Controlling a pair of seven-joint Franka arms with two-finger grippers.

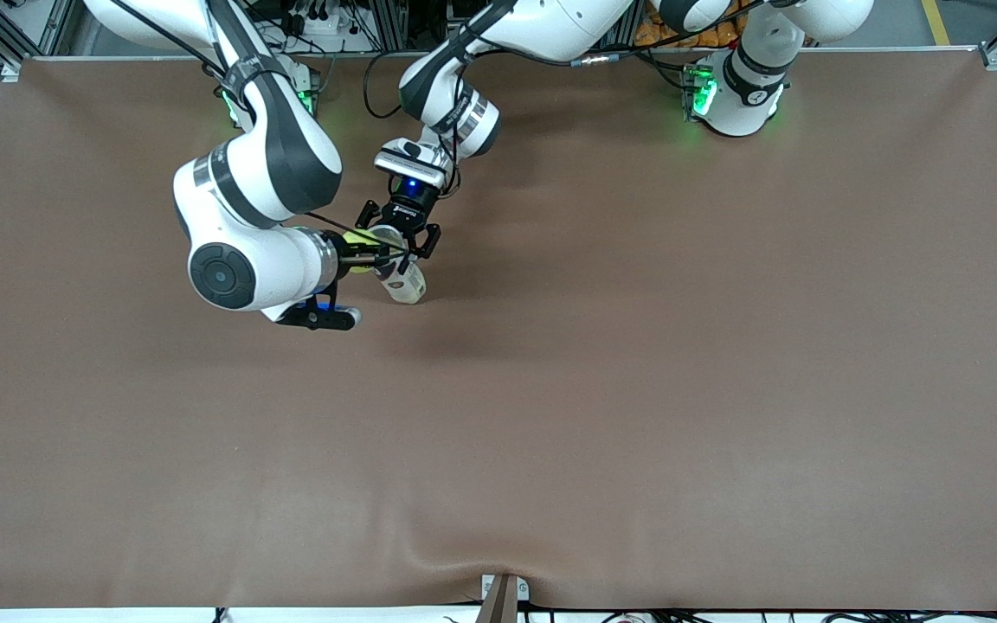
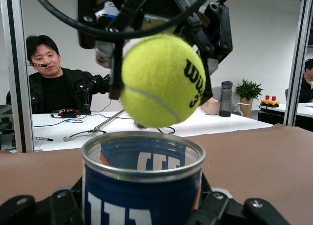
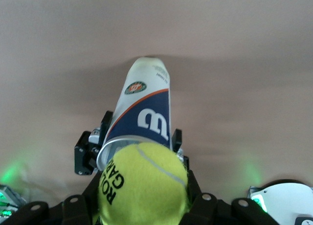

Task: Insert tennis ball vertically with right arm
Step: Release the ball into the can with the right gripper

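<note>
Two robot arms meet over a brown surface [image 1: 637, 389]. The right end effector [image 1: 366, 258] is closed on a yellow tennis ball [image 2: 161, 80], holding it directly above the open mouth of a blue and white ball can [image 2: 142, 186], ball and rim close but apart. The left end effector [image 1: 402, 245] is clamped around the can near its rim, holding it upright above the surface. The right arm [image 1: 247, 190] bends down from its base, its gripper angled down toward the can. To do this well, I judge the ball should be centred over the opening, lowered straight down, and released only once it sits inside the rim.
</note>
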